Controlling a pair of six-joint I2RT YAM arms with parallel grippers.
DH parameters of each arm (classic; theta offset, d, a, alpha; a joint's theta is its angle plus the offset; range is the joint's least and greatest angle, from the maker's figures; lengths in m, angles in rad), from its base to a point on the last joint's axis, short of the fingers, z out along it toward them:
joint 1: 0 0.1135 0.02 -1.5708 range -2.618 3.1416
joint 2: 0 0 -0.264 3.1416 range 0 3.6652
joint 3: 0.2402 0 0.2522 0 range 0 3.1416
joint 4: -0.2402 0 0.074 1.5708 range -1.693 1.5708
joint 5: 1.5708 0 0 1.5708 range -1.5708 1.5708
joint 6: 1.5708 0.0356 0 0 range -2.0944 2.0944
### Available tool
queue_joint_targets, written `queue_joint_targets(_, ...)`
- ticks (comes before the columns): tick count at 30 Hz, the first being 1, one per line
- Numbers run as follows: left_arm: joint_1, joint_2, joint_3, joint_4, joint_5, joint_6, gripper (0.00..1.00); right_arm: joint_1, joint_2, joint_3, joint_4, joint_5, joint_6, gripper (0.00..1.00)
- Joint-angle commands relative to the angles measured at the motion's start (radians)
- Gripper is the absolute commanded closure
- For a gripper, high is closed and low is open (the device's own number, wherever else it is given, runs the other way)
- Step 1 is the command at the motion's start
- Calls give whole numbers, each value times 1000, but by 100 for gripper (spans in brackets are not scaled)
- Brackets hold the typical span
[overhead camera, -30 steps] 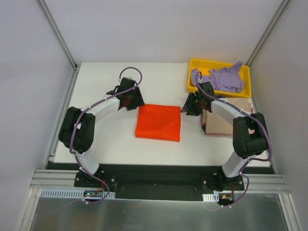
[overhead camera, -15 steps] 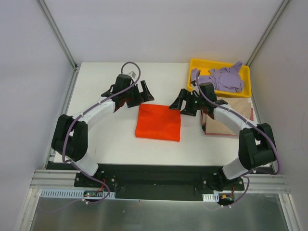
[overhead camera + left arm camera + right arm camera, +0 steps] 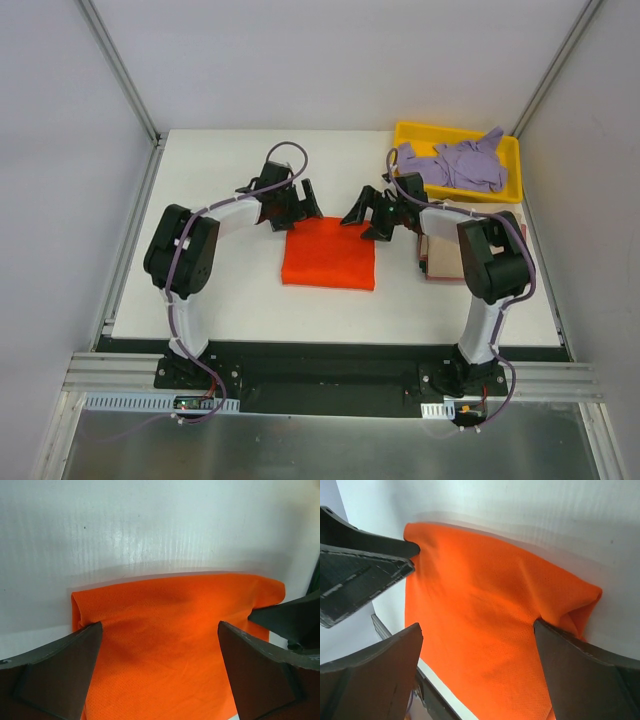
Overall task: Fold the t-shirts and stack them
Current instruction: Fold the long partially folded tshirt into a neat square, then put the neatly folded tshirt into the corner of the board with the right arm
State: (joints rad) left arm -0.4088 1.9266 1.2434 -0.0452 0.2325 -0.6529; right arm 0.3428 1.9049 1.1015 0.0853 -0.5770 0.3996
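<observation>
From above, the orange-red t-shirt (image 3: 329, 256) lay folded into a neat rectangle near the middle of the white table (image 3: 225, 290). The left gripper (image 3: 298, 207) sat over its far-left corner and the right gripper (image 3: 366, 214) over its far-right corner, each with its fingers spread apart and holding nothing. At the far right stood a yellow tray (image 3: 446, 128) with the lavender t-shirt (image 3: 458, 166) crumpled inside. Just near of the tray, the folded tan t-shirt (image 3: 446, 263) lay flat on the table, partly hidden by the right arm. In the left wrist view, the left gripper (image 3: 159, 630) had its two dark fingers (image 3: 57, 672) wide apart, straddling the orange-red t-shirt (image 3: 175, 605) close to its far folded edge; whether the tips pressed the cloth could not be told. A finger of the right gripper (image 3: 292, 620) showed at the shirt's right corner. In the right wrist view, the right gripper (image 3: 477, 627) likewise had its fingers (image 3: 580, 672) parted over the orange-red t-shirt (image 3: 485, 592), whose corner bulged slightly by one finger, and the left gripper (image 3: 360, 567) appeared at the opposite corner.
</observation>
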Motion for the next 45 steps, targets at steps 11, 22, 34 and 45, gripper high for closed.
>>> queue_joint_targets(11, -24, -306, -71, -74, -187, 81, 1, 35, -289, 63, -260, 262, -186, 4)
queue_joint_targets(22, -24, -966, -498, -119, -462, 19, 1, 18, -606, -248, -164, 306, -74, 4)
queue_joint_targets(34, -24, -1103, -697, -257, -420, -88, 1, 96, -304, -155, -298, 399, -111, 1)
queue_joint_targets(45, -24, -1081, -699, -282, -421, -85, 1, 229, -205, -124, -398, 571, -56, 14)
